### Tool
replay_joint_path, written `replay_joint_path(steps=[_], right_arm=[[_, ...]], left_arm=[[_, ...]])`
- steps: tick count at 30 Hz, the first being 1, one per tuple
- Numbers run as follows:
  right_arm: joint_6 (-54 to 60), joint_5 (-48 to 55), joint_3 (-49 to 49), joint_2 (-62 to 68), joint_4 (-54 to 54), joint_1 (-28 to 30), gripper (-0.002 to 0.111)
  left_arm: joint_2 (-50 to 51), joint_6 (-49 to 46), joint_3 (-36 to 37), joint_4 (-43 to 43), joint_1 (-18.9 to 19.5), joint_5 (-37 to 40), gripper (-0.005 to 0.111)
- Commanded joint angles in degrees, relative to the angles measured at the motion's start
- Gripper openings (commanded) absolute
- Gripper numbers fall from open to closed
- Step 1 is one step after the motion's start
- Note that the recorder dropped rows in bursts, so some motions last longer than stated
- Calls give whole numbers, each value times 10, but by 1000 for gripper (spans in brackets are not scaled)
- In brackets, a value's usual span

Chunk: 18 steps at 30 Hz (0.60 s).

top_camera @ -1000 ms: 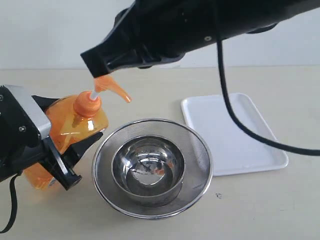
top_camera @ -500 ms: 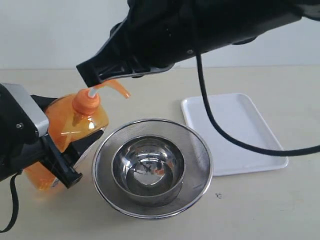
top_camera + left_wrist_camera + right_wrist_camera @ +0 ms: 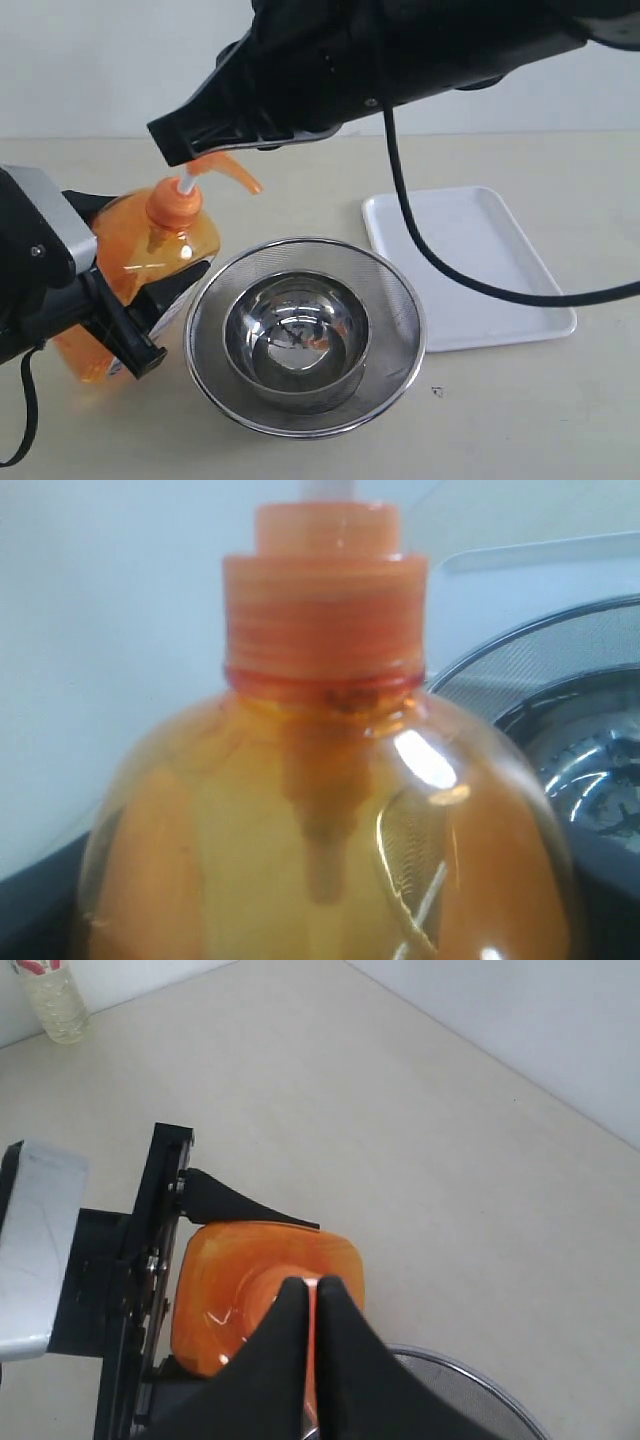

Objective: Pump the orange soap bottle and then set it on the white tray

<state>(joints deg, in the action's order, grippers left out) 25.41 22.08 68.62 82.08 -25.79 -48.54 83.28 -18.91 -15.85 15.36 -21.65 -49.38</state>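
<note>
On the beige table (image 3: 520, 420), the flat glossy white tray (image 3: 470, 260) lies at 2 o'clock of the round steel mesh strainer bowl (image 3: 398, 295). The tall translucent orange soap bottle (image 3: 130, 250) leans at 9 o'clock of it, clamped between the wide-set fingers (image 3: 120, 330) of the left gripper (image 3: 158, 240). The right gripper (image 3: 185, 150), fingers fully closed and empty, sits over the orange pump head (image 3: 228, 172). We should press straight down the white stem (image 3: 186, 185), left grip bracing.
</note>
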Motion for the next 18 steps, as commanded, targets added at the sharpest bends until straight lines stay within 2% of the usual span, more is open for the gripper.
replay_joint_path(steps=[1,18], right_arm=[[2,-11,0,13,-5,0,0],[5,24,0,67,-52,0,0]], left_arm=[[-6,0,-4,6,-2,-16,5],[-6,3,-13,25,-2,-3,5]])
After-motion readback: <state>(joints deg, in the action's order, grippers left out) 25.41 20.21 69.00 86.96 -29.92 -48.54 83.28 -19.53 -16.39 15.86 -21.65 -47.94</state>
